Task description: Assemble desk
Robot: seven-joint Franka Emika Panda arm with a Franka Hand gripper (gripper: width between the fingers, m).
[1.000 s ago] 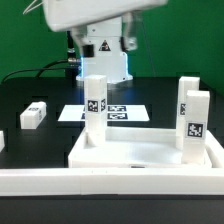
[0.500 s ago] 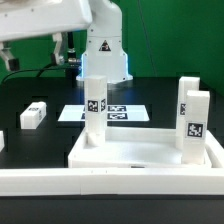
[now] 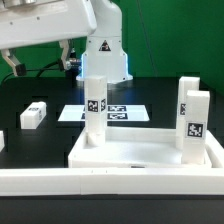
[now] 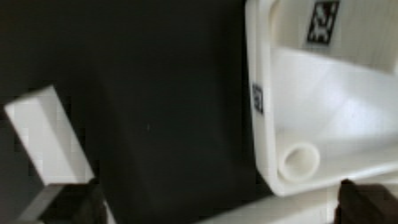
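The gripper [image 4: 210,205] shows in the wrist view only as two dark fingertips [image 4: 68,205] cut off at the picture's edge; they stand wide apart with nothing between them. In the exterior view the fingers show plainly under the arm's white body [image 3: 45,22], which is itself cropped by the top of the picture.

Below the gripper, the wrist view shows a corner of the desk panel [image 4: 329,110] with one round socket [image 4: 301,158] empty, and a loose leg [image 4: 45,135] lying apart from it on the black table [image 4: 160,100].

The exterior view shows the panel [image 3: 150,155] near the table's front edge, behind a low white rail [image 3: 110,183]. Three legs stand upright on it, one at its back corner on the exterior view's left [image 3: 94,108], two on the right [image 3: 193,118]. A loose leg [image 3: 33,114] lies toward the left edge, another piece [image 3: 2,141] is cut off there. The marker board [image 3: 112,113] lies behind the panel, partly hidden.
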